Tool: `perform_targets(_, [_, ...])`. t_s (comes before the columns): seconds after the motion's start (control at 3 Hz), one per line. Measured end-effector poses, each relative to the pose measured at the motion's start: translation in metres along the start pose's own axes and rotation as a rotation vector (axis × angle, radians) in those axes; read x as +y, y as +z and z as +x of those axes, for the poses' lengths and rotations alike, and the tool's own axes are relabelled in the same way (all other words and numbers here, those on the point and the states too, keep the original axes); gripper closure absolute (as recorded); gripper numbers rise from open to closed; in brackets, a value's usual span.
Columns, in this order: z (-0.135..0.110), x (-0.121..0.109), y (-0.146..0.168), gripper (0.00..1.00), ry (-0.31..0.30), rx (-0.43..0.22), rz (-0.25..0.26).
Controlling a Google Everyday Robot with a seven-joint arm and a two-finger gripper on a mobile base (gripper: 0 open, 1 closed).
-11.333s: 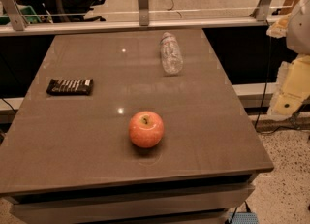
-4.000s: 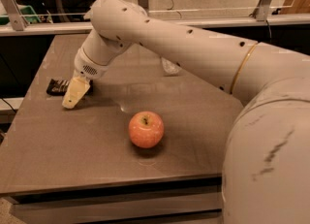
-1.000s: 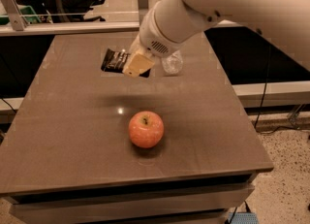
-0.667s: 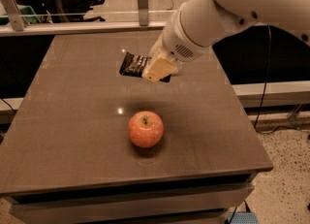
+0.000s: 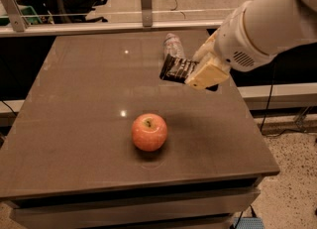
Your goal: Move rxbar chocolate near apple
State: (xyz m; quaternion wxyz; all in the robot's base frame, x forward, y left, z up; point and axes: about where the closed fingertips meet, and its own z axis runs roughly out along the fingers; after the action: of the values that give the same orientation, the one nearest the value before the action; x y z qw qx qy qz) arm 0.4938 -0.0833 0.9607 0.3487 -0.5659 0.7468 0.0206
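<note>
- The rxbar chocolate [image 5: 175,68], a flat dark-wrapped bar with white lettering, is held in the air above the right rear part of the table [image 5: 74,124], tilted, its left end sticking out free.
- The gripper [image 5: 204,74] holds the bar's right half. 1 cream-coloured finger lies across the top of the wrapper, and the fingers are closed onto the bar, gripping nothing else.
- The apple [image 5: 149,132], red-orange with a dark stem dimple, sits on the table toward the front, below and left of the bar in this view and well apart from it.
- Judged step: the carry. The bar is lifted and not yet set down near the apple.
- The next move calls for bringing the bar forward toward the apple, lowering it to the tabletop just beside the fruit without bumping it, since a round apple rolls easily, and only then opening the fingers.
- A clear crinkled plastic bottle [image 5: 173,46] lies on the table just behind the bar, its lower end hidden by the wrapper.
- The white robot arm [image 5: 267,20] enters from the upper right and is cut off by the frame edge.
- Hidden or unclear: the second finger, under the bar, is not visible, and the wrapper lettering is unreadable.
</note>
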Motion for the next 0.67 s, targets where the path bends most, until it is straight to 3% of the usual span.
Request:
perform_targets(0.33, [0.031, 0.011, -0.019, 1.00, 0.040, 0.015, 0.014])
perform_targets(0.67, [0.057, 0.025, -0.018, 1.00, 0.059, 0.011, -0.020])
